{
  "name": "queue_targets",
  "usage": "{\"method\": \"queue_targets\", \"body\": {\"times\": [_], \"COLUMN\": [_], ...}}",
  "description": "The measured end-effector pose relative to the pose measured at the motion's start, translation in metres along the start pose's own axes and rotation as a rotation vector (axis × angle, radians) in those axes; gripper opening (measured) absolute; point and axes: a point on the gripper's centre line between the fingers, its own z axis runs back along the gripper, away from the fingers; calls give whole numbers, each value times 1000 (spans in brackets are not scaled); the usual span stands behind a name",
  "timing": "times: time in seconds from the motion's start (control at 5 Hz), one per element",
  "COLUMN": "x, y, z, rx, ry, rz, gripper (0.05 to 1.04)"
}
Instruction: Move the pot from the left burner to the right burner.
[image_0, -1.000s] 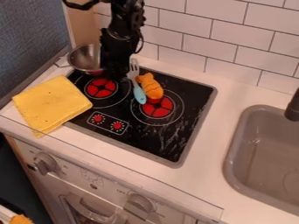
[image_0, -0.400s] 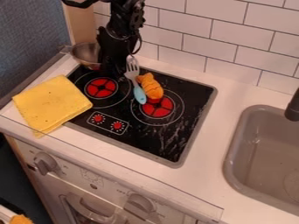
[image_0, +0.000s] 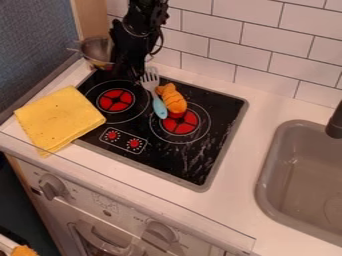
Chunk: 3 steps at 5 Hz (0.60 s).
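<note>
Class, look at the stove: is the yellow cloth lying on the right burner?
No, the yellow cloth lies left of both burners.

Fork (image_0: 159, 106) and orange toy (image_0: 173, 99) crowd the right burner (image_0: 186, 126); its front is open.

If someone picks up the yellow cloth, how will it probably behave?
The yellow cloth is probably floppy, as it lies flat and thin over the edge of the stove. It looks folded, so it may open when lifted by one corner. Being thin, it is likely light for its size.
</note>
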Motion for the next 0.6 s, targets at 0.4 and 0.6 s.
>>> {"method": "queue_targets", "body": {"times": [0.4,0.6], "x": [4,1], "y": [3,-4], "z": [19,37], "rx": [24,24], "ry": [-19,-57], "rz": [3,-4], "gripper": [73,72]}}
